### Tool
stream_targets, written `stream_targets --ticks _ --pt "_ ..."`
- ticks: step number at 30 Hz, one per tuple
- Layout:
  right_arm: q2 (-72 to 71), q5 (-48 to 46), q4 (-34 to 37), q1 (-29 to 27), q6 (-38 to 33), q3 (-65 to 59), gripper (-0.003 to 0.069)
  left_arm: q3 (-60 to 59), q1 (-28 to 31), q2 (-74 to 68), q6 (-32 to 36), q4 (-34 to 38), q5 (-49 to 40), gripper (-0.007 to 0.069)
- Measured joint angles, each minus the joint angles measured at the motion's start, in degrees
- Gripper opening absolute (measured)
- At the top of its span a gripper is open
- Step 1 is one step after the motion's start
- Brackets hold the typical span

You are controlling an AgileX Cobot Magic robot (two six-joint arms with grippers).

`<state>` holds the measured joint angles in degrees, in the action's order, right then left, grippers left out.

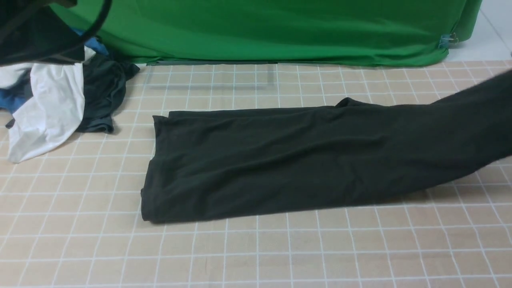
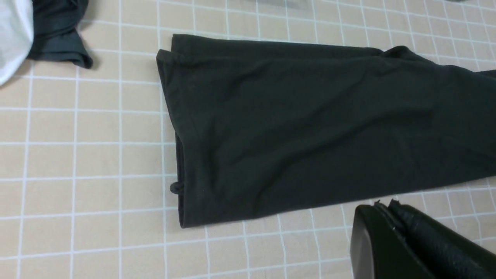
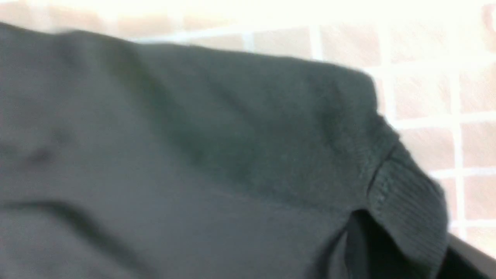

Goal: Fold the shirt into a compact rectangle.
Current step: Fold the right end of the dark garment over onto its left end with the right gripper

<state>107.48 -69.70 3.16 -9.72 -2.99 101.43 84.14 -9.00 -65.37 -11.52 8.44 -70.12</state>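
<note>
shirt (image 1: 280, 168) strip runs L-R | L gripper (image 2: 381, 211) closed, empty, high above table | R gripper hidden, holding shirt's right end

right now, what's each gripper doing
left gripper: looks closed, holding nothing.
right gripper: mostly hidden by the shirt, whose right end it holds lifted.

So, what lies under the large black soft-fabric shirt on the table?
Only the beige table cover with white grid lines shows around the large black soft-fabric shirt. Its left part lies flat on the cover; its right end rises off it. Anything beneath the cloth is hidden.
</note>
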Motion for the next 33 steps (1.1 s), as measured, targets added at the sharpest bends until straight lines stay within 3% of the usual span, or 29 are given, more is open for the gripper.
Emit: stream_targets --ticks 3,11,18,24,33 --pt "-0.73 -0.05 0.33 4.11 1.47 1.51 0.0106 -0.15 0.00 -0.11 0.00 -0.21 0.06 0.0013" --pt "0.21 1.16 1.54 24.47 8.57 9.53 0.0106 -5.69 0.00 -0.01 -0.05 2.57 2.16 0.0013" --pt "7.06 7.96 10.03 38.57 11.84 15.68 0.0106 -11.51 0.00 -0.01 -0.05 3.86 5.93 0.0013" --pt "14.22 16.68 17.02 45.38 12.91 17.85 0.0106 -14.67 0.00 0.31 -0.05 3.92 7.83 0.0013" --pt "22.64 25.39 20.52 50.76 14.00 18.03 0.0106 -14.84 0.00 0.51 0.16 3.96 7.96 0.0013"
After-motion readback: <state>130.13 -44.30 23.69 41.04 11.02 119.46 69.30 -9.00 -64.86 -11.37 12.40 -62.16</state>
